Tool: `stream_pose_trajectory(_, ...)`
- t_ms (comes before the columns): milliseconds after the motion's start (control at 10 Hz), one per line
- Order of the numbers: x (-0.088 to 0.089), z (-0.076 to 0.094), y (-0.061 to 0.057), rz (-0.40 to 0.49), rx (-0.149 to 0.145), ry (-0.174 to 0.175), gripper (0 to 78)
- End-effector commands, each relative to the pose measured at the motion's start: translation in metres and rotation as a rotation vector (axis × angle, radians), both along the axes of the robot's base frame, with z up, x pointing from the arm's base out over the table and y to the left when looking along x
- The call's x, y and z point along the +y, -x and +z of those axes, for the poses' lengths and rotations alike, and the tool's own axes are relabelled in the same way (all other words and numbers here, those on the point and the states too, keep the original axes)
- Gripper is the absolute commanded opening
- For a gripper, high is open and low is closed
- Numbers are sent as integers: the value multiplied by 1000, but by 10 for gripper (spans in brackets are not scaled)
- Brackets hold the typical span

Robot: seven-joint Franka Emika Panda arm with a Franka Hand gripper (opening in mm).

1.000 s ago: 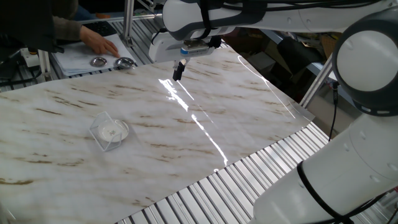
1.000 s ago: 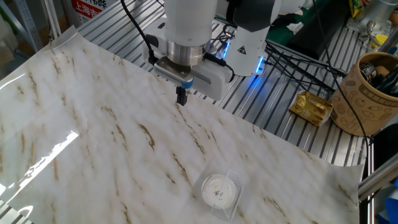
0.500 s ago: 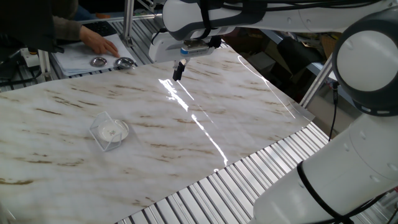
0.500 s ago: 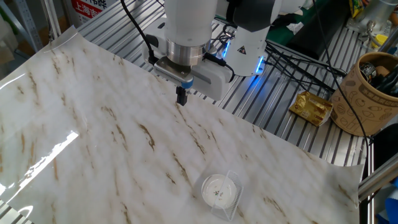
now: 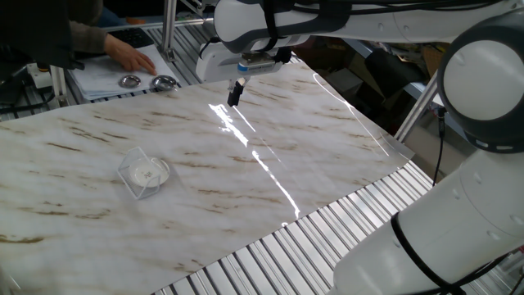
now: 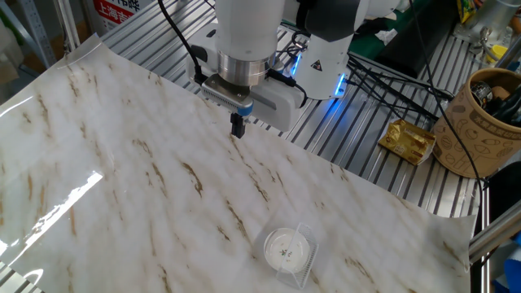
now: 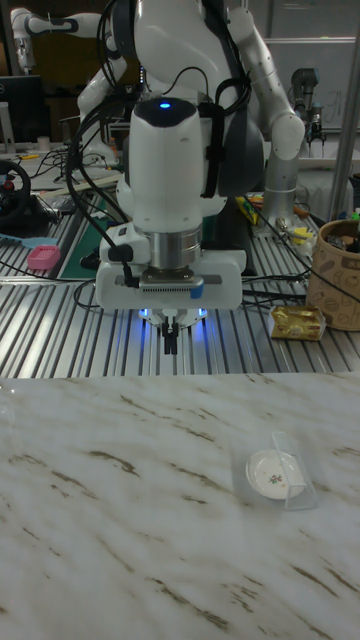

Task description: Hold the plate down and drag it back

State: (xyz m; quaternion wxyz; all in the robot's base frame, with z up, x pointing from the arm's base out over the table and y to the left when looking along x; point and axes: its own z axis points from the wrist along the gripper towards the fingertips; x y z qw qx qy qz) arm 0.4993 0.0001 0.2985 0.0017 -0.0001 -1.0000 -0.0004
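The plate (image 5: 147,173) (image 6: 286,247) (image 7: 273,471) is a small round white dish lying flat on the marble-patterned sheet, with a clear thin-edged box (image 5: 135,174) (image 6: 303,254) (image 7: 296,474) around it. My gripper (image 5: 235,94) (image 6: 237,128) (image 7: 172,341) hangs above the sheet's far edge, well away from the plate. Its black fingers are pressed together with nothing between them.
Two shiny metal discs (image 5: 129,80) (image 5: 164,83) lie on paper beside a person's hand (image 5: 131,56). A brown patterned cup (image 6: 483,122) (image 7: 335,275) and a gold packet (image 6: 409,141) (image 7: 297,322) sit on the slatted metal table (image 5: 278,254) off the sheet.
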Motion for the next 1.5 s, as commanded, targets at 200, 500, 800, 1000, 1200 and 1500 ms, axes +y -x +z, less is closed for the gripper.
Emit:
stream_pose_trajectory(200,1,1,1,-335,171,-78,0)
stream_pose_trajectory(500,1,1,1,-334,172,-77,0)
stream_pose_trajectory(800,1,0,0,-312,170,-75,0)
stream_pose_trajectory(1000,1,-6,-3,-308,169,-70,0)
stream_pose_trajectory(1200,0,-13,-8,-315,169,-69,0)
stream_pose_trajectory(1500,-2,-18,-11,-325,167,-67,0)
